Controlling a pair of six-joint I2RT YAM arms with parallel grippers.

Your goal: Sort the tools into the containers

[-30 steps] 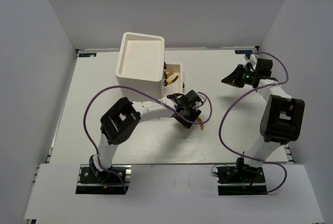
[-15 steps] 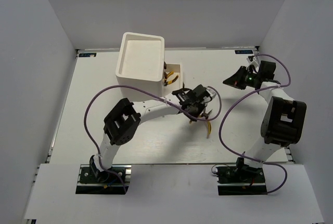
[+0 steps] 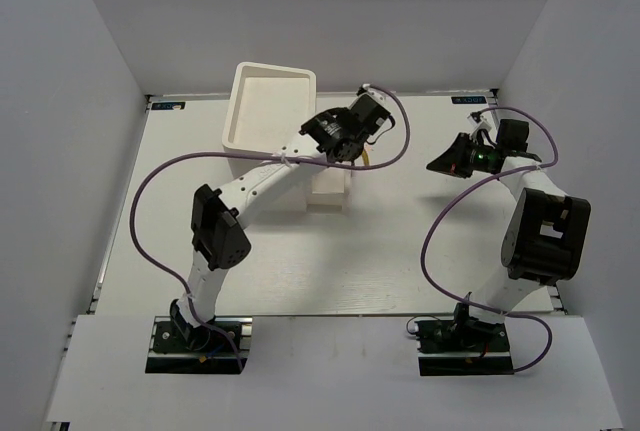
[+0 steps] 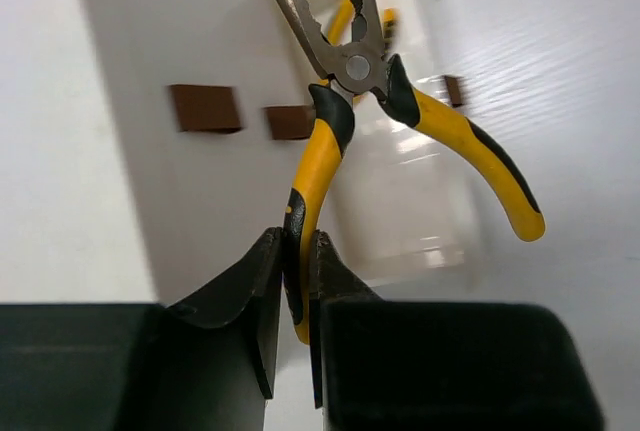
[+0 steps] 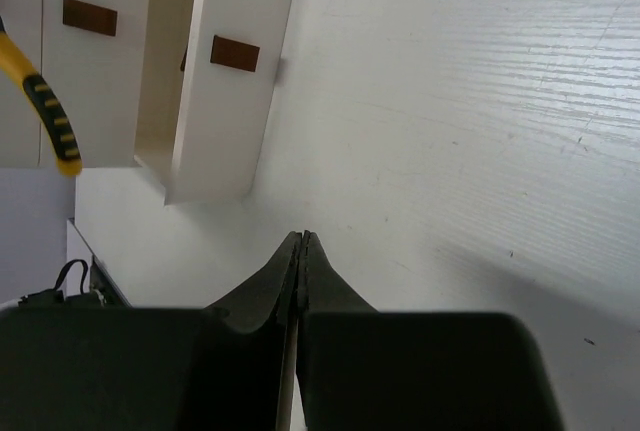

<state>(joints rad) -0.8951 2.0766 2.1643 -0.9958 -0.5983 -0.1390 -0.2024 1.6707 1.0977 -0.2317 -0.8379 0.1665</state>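
Above the pulled-out shallow white drawer [image 3: 330, 195] of the tall white boxy cabinet [image 3: 268, 111]: left end effector [image 4: 297, 251] pinches one rubbery handle of the yellow-and-black pliers [image 4: 345, 69], steel nose toward the drawer, handles splayed. Placing step. Next: centre, lower, release. Right end effector [image 5: 300, 243] pressed together, empty, over the matte white surface [image 5: 480, 131].

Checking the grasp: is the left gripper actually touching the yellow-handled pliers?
Touching. The left wrist view shows the left gripper clamped on one yellow handle of the pliers, with no gap on either side.
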